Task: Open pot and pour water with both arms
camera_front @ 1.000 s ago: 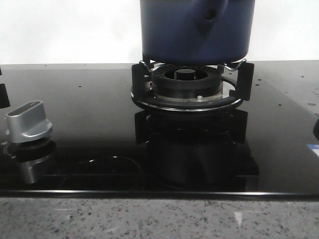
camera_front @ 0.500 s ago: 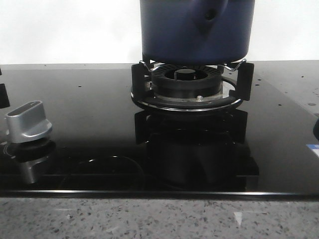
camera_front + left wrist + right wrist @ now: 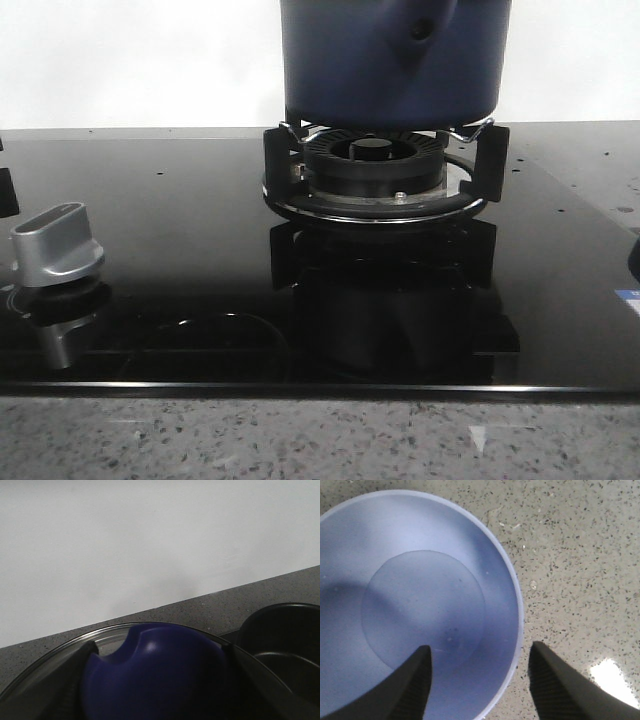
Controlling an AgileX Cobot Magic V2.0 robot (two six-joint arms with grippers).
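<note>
Pot (image 3: 395,60) at upper centre of the front view, on the burner (image 3: 375,170) of a black hob (image 3: 180,230), knob (image 3: 55,245) at left, left gripper (image 3: 155,680) clamped on a blue lid knob (image 3: 160,670), right gripper (image 3: 479,680) spread apart, straddling the rim of a pale blue bowl (image 3: 395,595) on a speckled counter (image 3: 580,555).

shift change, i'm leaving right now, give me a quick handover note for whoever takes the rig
Left gripper: closed around a blue knob over a glass lid; whether the lid is lifted cannot be told.
Right gripper: open, straddling the rim of a light blue bowl that sits on the speckled counter.
The pot sits on the burner stand of the black hob.
Done: lid knob gripped, right gripper set at the bowl.
Left: confirm the lid is off, then pour the water.
</note>
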